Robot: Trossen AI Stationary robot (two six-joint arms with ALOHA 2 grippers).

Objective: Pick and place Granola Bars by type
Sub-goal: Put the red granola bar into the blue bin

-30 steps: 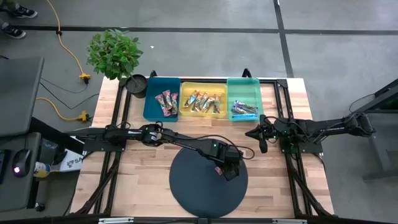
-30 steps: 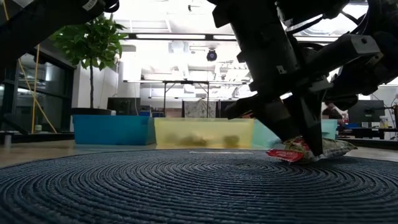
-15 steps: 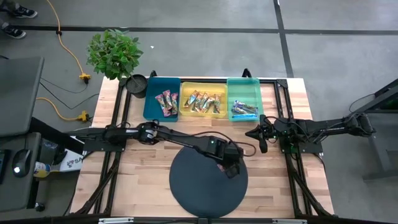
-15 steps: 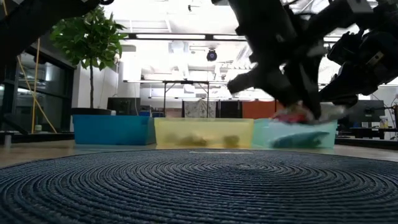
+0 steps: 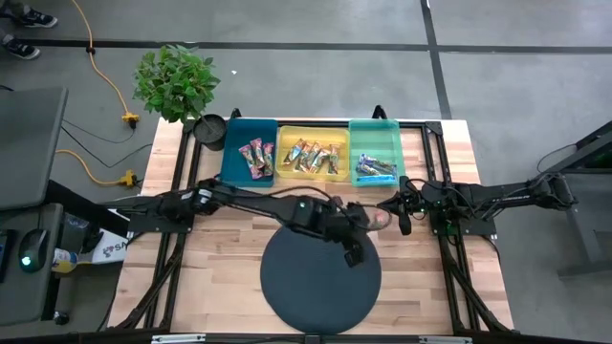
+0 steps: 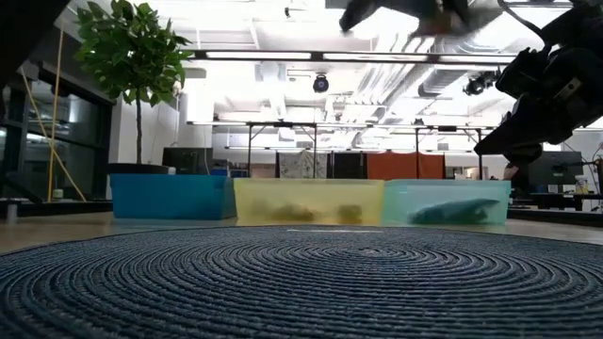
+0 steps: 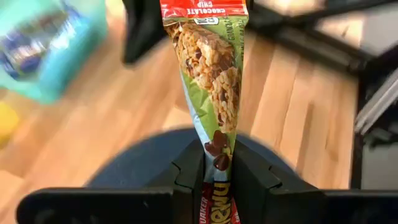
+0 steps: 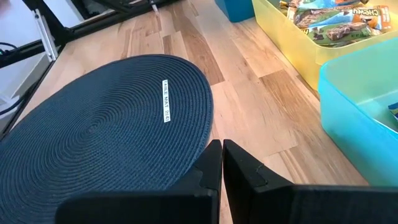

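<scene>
My left gripper (image 5: 366, 220) is shut on a granola bar (image 7: 211, 74) with a green wrapper and a red end. It hovers over the far right rim of the dark round mat (image 5: 320, 279); the bar (image 5: 380, 219) sticks out toward my right gripper (image 5: 402, 216). My right gripper (image 8: 222, 157) waits shut near the table's right side, touching nothing. Other bars lie sorted in the trays at the far edge: pink-red ones in the blue tray (image 5: 234, 153), orange-tan ones in the yellow tray (image 5: 313, 172), blue-purple ones in the teal tray (image 5: 375, 134). My left gripper pinches the bar between its two fingers (image 7: 188, 171) near one end (image 7: 216, 152), with the wrapper's side edges against the pads. The bar's length runs forward past the fingertips, and its red end (image 7: 204, 9) is farthest out. It is lifted clear of mat and table.
A potted plant (image 5: 175, 84) and a small dark round pot (image 5: 210, 130) stand at the far left corner. Bare wood (image 5: 220, 268) lies left and right of the mat. My right arm (image 5: 497, 198) reaches in from the table's right edge.
My left gripper, shut on the bar, has risen from the mat's right part and moved toward the far edge. The bar, which lay on the mat a second ago, is now lifted clear and out of the low view's middle.
</scene>
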